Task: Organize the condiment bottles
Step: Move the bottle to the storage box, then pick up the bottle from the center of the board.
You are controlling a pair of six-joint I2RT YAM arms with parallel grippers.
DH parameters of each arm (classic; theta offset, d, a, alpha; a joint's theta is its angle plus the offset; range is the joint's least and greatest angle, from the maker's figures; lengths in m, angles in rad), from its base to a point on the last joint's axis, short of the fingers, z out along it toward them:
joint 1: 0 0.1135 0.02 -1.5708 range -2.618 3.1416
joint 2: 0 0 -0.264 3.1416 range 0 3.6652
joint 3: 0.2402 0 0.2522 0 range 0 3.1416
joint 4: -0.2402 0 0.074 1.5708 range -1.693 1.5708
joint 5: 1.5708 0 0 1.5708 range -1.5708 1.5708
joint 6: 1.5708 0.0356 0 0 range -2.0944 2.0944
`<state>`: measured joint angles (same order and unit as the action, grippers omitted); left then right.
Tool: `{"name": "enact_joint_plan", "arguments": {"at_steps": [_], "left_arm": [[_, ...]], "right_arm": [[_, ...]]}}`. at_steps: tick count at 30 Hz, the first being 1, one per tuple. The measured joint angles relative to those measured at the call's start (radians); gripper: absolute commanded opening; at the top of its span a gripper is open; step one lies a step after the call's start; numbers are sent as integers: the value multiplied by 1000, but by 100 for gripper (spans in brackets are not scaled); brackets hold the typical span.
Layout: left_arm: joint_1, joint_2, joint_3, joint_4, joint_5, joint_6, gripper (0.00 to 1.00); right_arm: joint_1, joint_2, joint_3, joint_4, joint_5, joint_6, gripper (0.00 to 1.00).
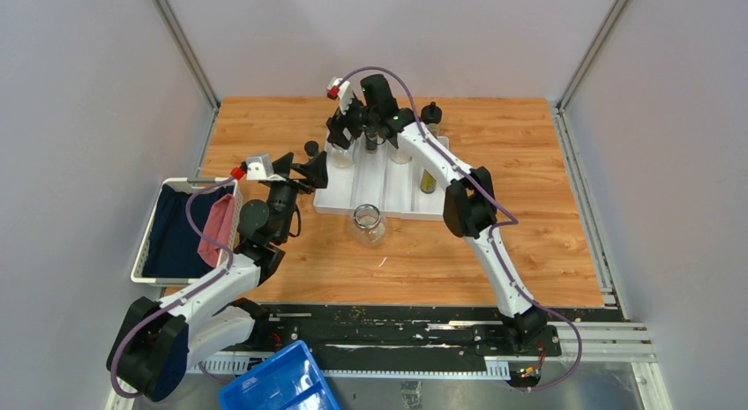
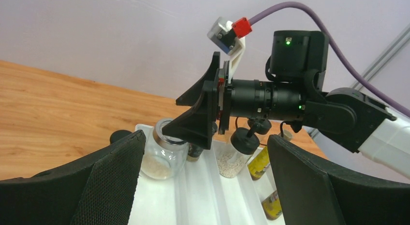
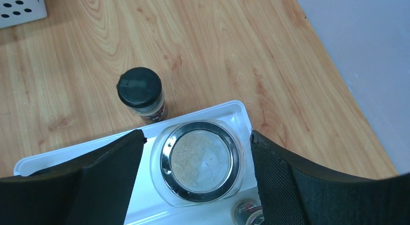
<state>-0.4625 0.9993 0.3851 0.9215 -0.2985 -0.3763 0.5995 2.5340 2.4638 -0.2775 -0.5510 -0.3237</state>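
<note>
Right gripper [image 3: 197, 135]: poised over the far-left corner of the tray [image 3: 227, 109], fingers straddling a jar [image 3: 200, 162] that stands upright in that corner compartment. A sliver of white shows between the glass and each pad, so I read the fingers as released. The wrist view is steep, though, and light contact cannot be ruled out. Pale grains lie in the jar's bottom.

Left gripper [image 1: 304, 167]: off the tray's left edge, fingers spread wide, holding nothing. Probably kept to the side so the right arm has room.

Outside the tray:
- shaker [image 3: 140, 92], upright on the tabletop [image 1: 529, 234], just beside the tray's far-left corner
- second jar [image 1: 368, 225], on the tabletop at the tray's near edge
- black-capped bottle [image 1: 431, 116], past the tray's far edge

An oil bottle [image 1: 428, 181] stands in a right-hand lane.

Judgement: each lane seems meant to take one kind of bottle. The task is partway done, and the second jar likely belongs with the first.
</note>
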Motion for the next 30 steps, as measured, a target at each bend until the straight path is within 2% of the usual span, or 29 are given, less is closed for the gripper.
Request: {"name": "enact_joint_plan", "arguments": {"at_steps": [7, 11, 15, 23, 30], "left_arm": [[0, -14, 0, -7, -5, 0, 100], [0, -21, 30, -93, -32, -3, 100], [0, 32, 159, -235, -58, -3, 100], [45, 277, 486, -516, -70, -43, 98], [98, 535, 740, -793, -72, -118, 98]], "right_arm": [[14, -53, -21, 5, 19, -18, 88], [23, -113, -94, 25, 91, -26, 90], [25, -219, -229, 65, 206, -26, 92], [26, -509, -475, 142, 409, -21, 93], [-3, -721, -646, 217, 475, 20, 93]]}}
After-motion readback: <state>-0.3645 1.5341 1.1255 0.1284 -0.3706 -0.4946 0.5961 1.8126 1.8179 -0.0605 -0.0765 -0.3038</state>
